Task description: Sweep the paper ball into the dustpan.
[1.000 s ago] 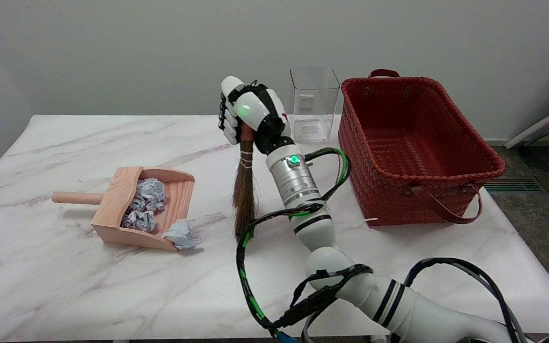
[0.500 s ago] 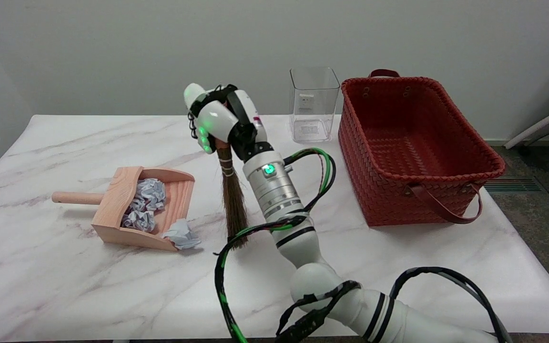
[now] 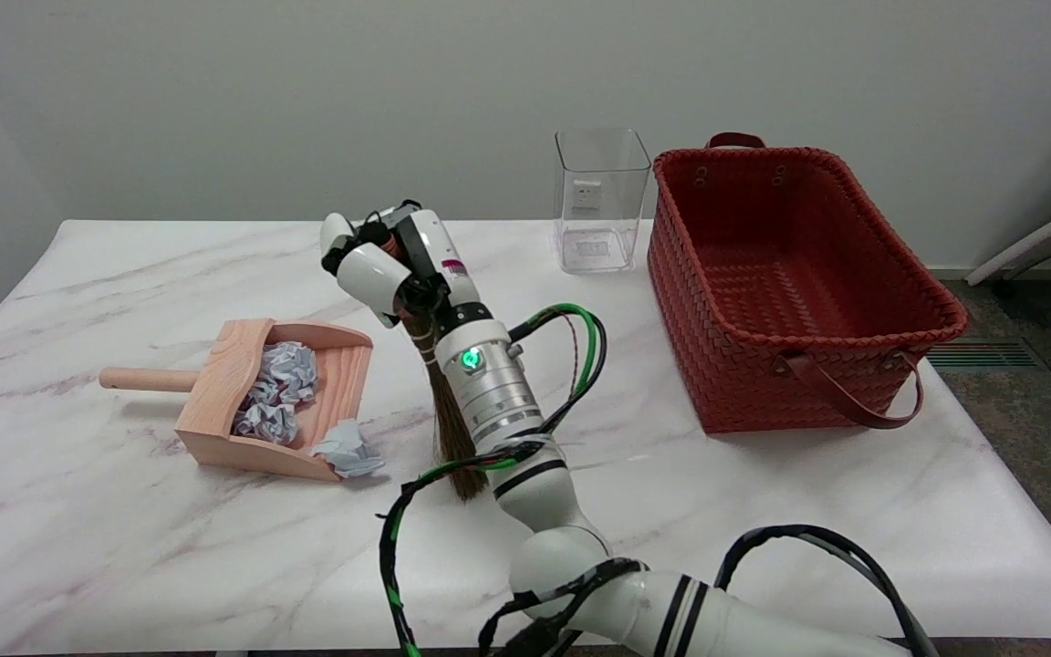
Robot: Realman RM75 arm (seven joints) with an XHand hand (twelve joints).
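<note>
You are mid-sweep: your right hand (image 3: 390, 265) is wrapped around the handle of the broom (image 3: 450, 422), whose bristles hang down below the hand, tips at or just above the table (image 3: 124, 547); the wrist hides part of them, so I cannot tell whether they touch. The paper ball (image 3: 348, 450) you are after lies down and to the left of the hand, touching the open lip of the dustpan (image 3: 232, 383), not yet inside. By my reckoning the next move is a low stroke leftward from the bristles' side, pushing the ball over the lip without nudging the pan away.

The count: one broom, one dustpan, one loose paper ball at the lip, and what looks like two crumpled balls (image 3: 281, 388) already in the pan. Beyond the hand to the right stand one clear container (image 3: 600, 201) and one red woven basket (image 3: 799, 283).
</note>
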